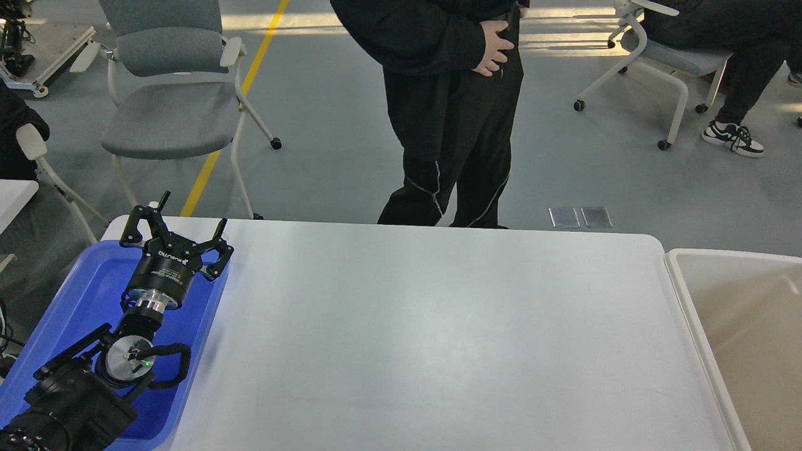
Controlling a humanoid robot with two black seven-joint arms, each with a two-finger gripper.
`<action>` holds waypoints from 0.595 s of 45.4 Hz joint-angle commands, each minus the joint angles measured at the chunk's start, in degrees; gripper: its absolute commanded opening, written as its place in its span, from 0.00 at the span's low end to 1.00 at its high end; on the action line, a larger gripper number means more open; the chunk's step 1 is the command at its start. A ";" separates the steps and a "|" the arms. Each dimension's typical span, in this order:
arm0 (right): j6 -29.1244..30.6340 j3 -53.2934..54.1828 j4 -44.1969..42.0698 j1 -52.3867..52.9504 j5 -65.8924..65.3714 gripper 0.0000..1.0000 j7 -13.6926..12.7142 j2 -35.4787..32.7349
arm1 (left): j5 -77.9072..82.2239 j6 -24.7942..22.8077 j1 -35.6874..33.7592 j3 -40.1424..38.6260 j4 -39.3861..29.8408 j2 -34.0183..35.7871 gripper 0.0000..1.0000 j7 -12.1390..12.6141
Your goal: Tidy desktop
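Observation:
The desktop [426,326] is a wide white glossy tabletop with rounded corners, bare across its whole visible surface. My left gripper [191,210] hovers over the far end of the blue tray [75,294] at the table's left edge. Its two black fingers are spread apart and hold nothing. The left arm runs back to the lower left corner. My right gripper is out of view.
A cream open bin [745,326] stands against the table's right edge. A person in black [451,106] stands just behind the table's far edge. A grey chair [169,106] stands behind the far left corner. Another seated person is at far right.

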 commanded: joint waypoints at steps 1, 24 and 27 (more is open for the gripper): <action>-0.32 0.82 -3.84 -1.10 -0.03 0.00 -0.77 4.51 | 0.00 0.00 -0.05 0.00 0.00 0.00 1.00 0.00; -0.40 0.82 -8.41 -1.02 0.05 0.95 -2.96 7.15 | 0.00 0.00 -0.05 0.00 0.00 0.00 1.00 0.00; -0.40 0.82 -8.41 -1.02 0.05 0.99 -2.96 7.24 | 0.00 0.00 -0.05 0.00 0.00 0.00 1.00 0.00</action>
